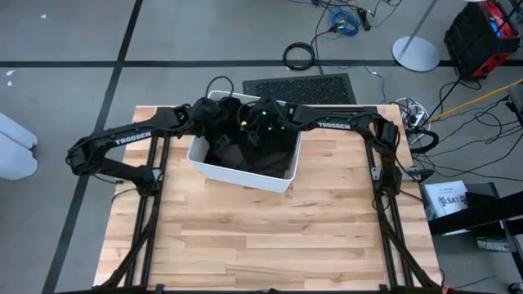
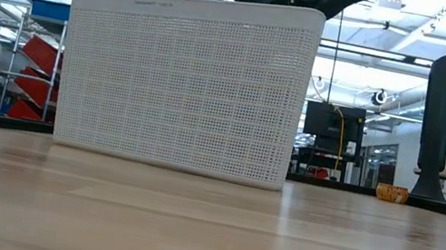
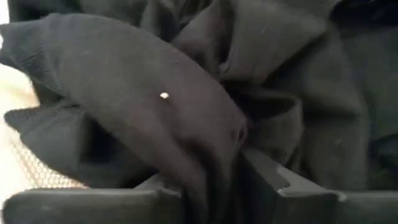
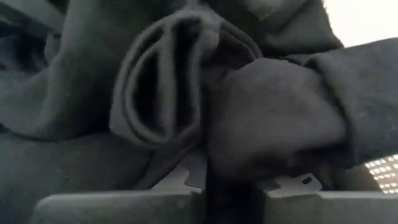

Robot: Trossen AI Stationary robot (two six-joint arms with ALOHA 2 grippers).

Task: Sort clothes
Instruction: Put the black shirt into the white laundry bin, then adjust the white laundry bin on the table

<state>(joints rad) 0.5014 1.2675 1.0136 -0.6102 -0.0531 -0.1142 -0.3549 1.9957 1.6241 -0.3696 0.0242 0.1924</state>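
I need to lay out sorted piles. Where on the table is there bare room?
The wooden table is bare in front of the white bin, between the two arm frames. It is crowded at the back: both arms reach into the bin, onto the dark clothes.

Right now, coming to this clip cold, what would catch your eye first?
Both arms plunge into the white bin at the table's far edge, wrists nearly meeting above it. Inside lies a dark heap of clothes. The left end effector has dark fabric bunched between its fingers, and the right end effector is clamped on a fold of dark cloth.
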